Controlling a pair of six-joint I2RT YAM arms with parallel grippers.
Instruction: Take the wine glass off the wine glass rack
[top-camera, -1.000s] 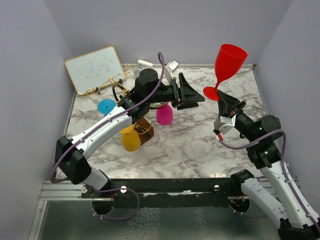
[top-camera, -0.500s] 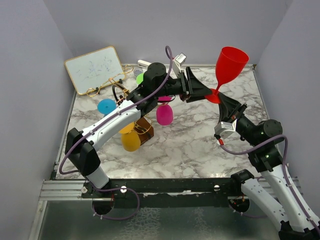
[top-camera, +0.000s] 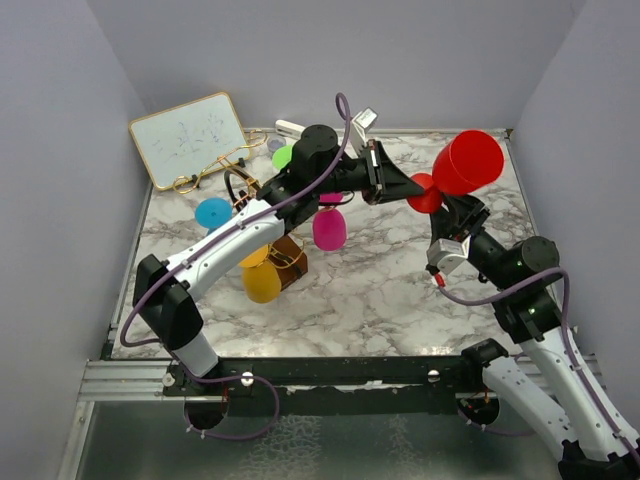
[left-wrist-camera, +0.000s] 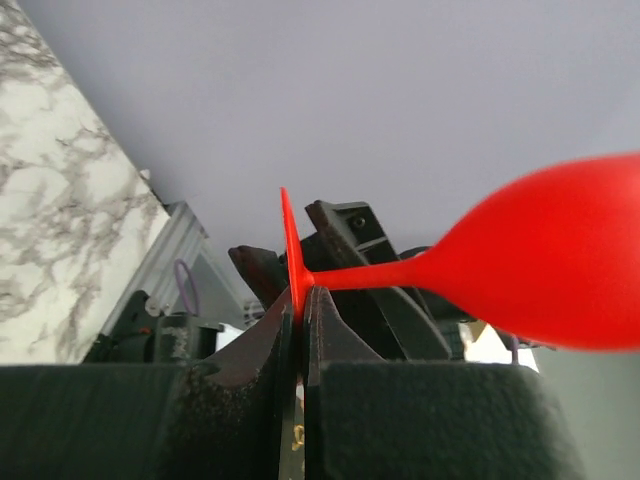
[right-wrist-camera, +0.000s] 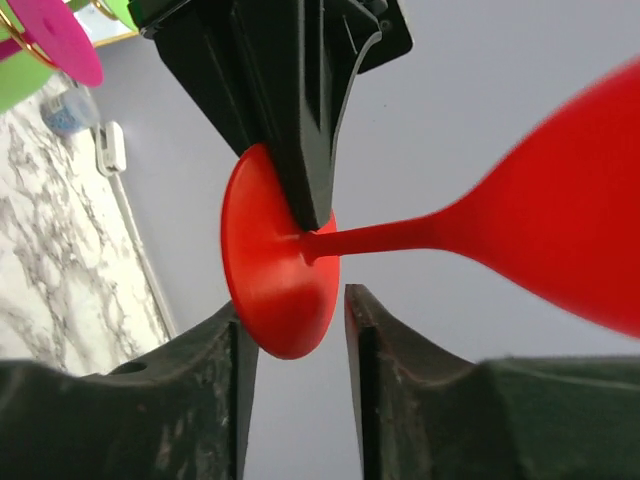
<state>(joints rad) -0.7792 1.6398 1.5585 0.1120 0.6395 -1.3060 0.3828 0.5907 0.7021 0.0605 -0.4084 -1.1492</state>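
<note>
Left fingers (left-wrist-camera: 235, 385) clamp tilted red wine glass (left-wrist-camera: 545, 265) foot.

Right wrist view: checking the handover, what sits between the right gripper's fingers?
There, the foot of the red wine glass dips between the open fingers of the right gripper, pinched from above by the shut left gripper.

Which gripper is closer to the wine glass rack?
Left. The left gripper, clamping the foot of the red wine glass, is just right of the wine glass rack; the right gripper sits farther right, open.
</note>
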